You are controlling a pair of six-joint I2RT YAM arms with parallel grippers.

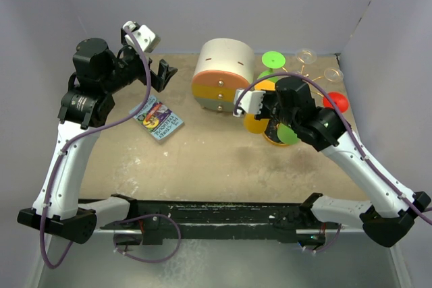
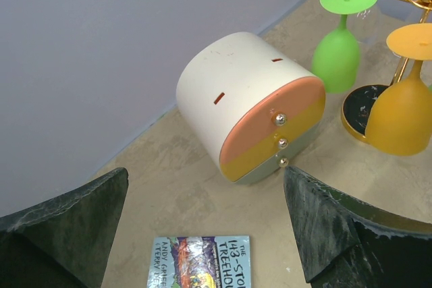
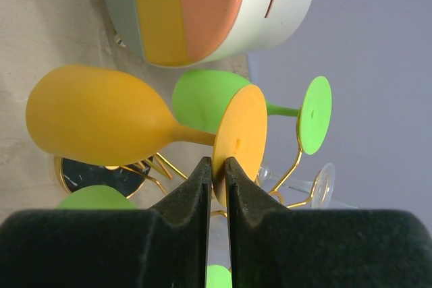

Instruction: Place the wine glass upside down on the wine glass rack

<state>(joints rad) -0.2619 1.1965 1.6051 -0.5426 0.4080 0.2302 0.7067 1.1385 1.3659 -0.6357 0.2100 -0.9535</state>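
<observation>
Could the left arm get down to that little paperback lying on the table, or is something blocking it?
Probably yes. The left hand hangs open high above the paperback, and nothing stands between them. The round drawer box sits off to one side, out of the way.

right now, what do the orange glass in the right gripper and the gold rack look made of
The orange wine glass pinched in the right gripper looks like opaque plastic: matte, uniform colour. The wine glass rack looks like shiny gold-finished metal wire on a dark disc base; plated or painted, unclear.
</observation>
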